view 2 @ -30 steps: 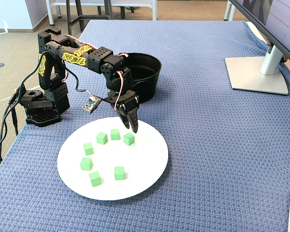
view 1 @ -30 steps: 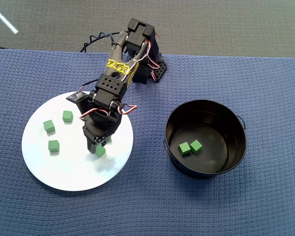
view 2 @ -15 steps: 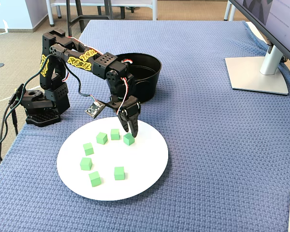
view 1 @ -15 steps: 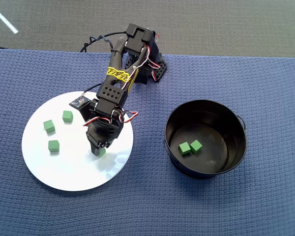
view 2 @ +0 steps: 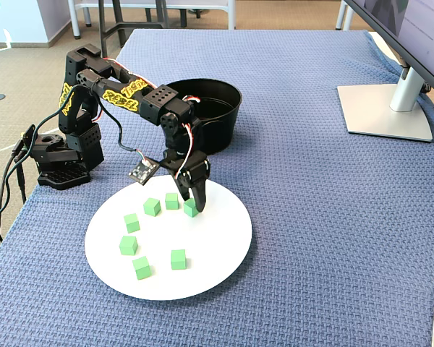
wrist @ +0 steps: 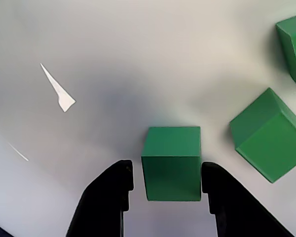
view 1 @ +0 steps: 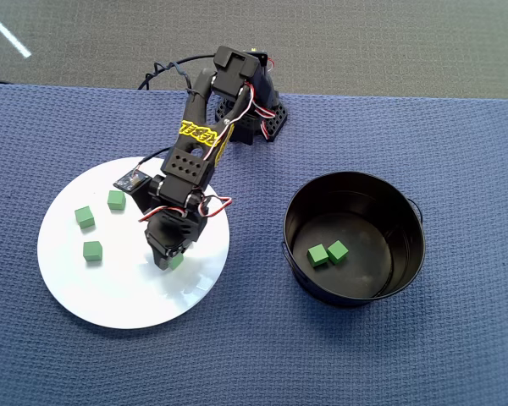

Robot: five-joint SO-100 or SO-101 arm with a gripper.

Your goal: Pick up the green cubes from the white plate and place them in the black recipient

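**Jaws lowered around a cube**

The green cube (wrist: 171, 163) sat on the white plate (view 1: 127, 296), with two neighbours just to its right in the wrist view. Our gripper (wrist: 166, 181) had dropped from a second earlier and now straddled it, fingers narrowly open, seemingly not yet touching, though the gaps were slim. Two cubes (view 1: 327, 253) already lay in the black recipient (view 1: 406, 279). We judged closing came next.
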